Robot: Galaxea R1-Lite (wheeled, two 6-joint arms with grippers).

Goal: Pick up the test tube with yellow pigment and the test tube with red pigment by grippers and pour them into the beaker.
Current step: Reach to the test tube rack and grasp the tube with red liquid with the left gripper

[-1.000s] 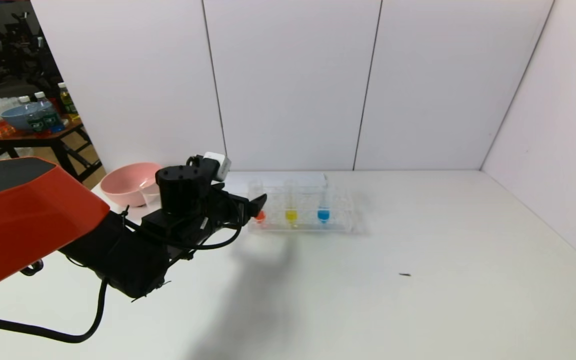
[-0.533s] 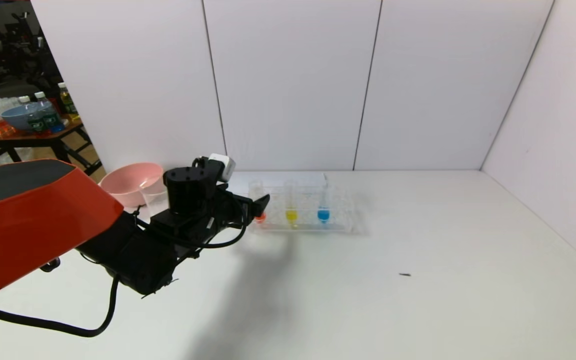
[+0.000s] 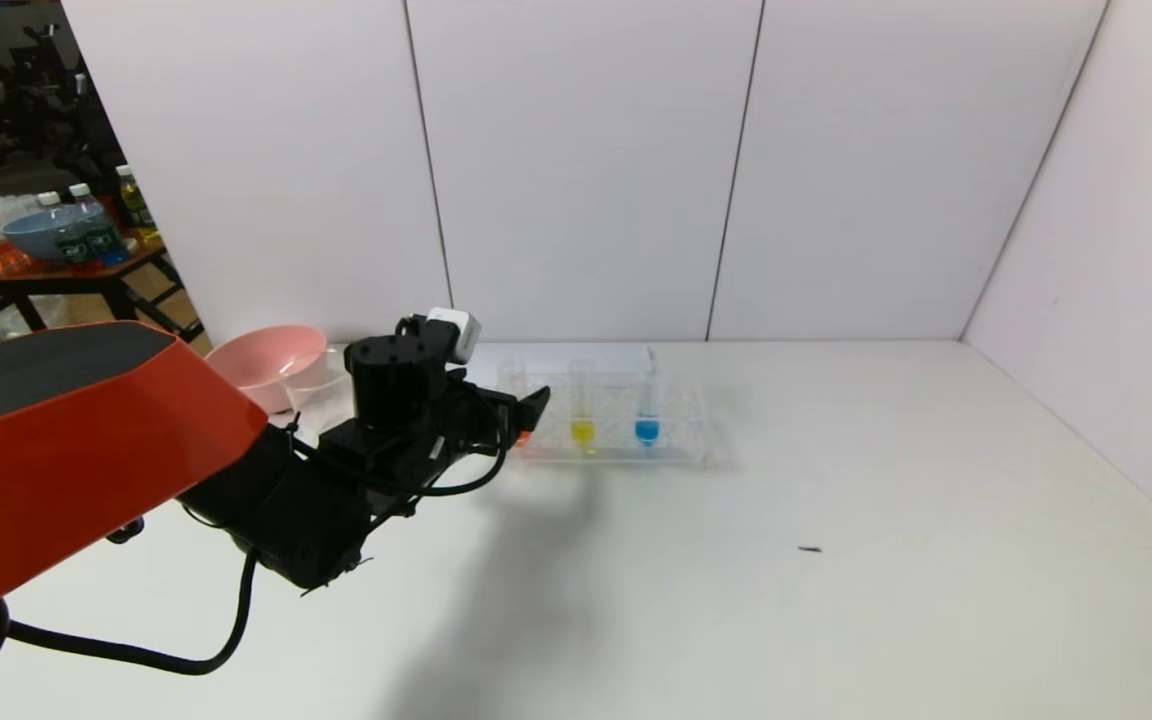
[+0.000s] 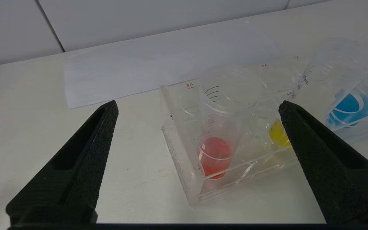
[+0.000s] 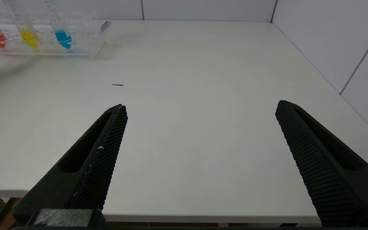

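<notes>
The test tube with red pigment stands in the end slot of a clear rack, and the test tube with yellow pigment stands beside it. In the head view the yellow tube shows plainly, while the red tube is mostly hidden behind my left gripper. My left gripper is open and empty, just short of the rack, with the red tube in line between its jaws. The beaker stands by the pink bowl. My right gripper is open and empty over the table's front edge.
A blue-liquid tube stands in the rack to the right of the yellow one. A pink bowl sits at the back left. A white paper sheet lies behind the rack. A small dark speck lies mid-table. White walls close the back and right.
My left arm has moved forward and right toward the rack's end, and its gripper now covers more of the red tube. The tubes and rack have not moved.
</notes>
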